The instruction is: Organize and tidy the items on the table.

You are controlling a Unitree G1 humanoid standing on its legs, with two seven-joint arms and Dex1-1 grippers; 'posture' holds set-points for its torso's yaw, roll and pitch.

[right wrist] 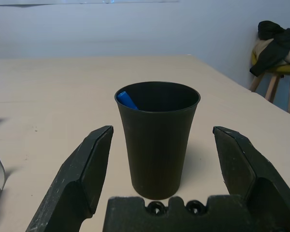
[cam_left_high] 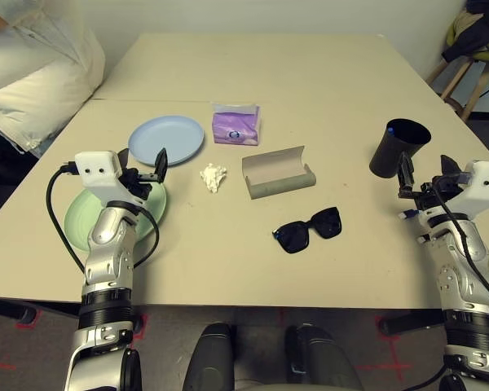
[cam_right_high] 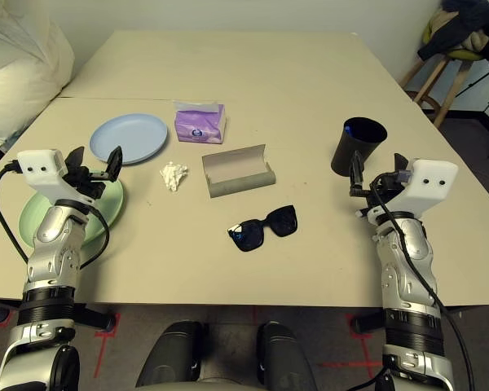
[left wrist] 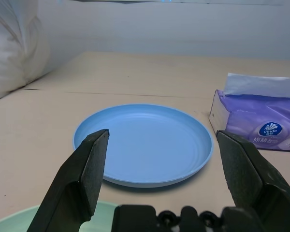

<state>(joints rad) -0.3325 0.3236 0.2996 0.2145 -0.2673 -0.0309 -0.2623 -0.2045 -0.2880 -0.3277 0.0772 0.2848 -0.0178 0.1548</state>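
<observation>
Black sunglasses [cam_left_high: 308, 230] lie nearest the front edge of the table [cam_left_high: 310, 73], folded shut, lenses up, midway between the two arms and well apart from both; neither set of jaws is near them.

Left gripper [cam_left_high: 143, 168] hovers with its jaws spread wide and nothing between them; directly beneath it sits the pale green plate [cam_left_high: 75, 218], and straight ahead of its fingertips [left wrist: 89, 169] lies the light blue plate [left wrist: 144, 145], apart from the jaws and just beyond the green plate's rim; ahead and to the right of these jaws stands a purple tissue pack [left wrist: 258, 126], with a white sheet rising from its top.

Between the two grippers, on the beige top, a white crumpled tissue [cam_left_high: 213, 177] lies to the right of the left jaws, near the blue plate; just beside it rests the grey-brown glasses case [cam_left_high: 278, 173], lid open, closer to the left jaws than to the right.

Right gripper [cam_left_high: 425, 174] also stands with its jaws fully apart and empty; the black cup [right wrist: 157, 137] stands upright just ahead of them, framed by the two fingers [right wrist: 82, 169] in the right wrist view but not touched by either; a small blue stick [right wrist: 127, 101] leans inside the cup, its tip showing at the rim.

A person in a white garment [cam_left_high: 33, 65] is at the table's far left side, beyond the left jaws; a stool with dark clothing [cam_left_high: 477, 41] stands past the right jaws, off the table.
</observation>
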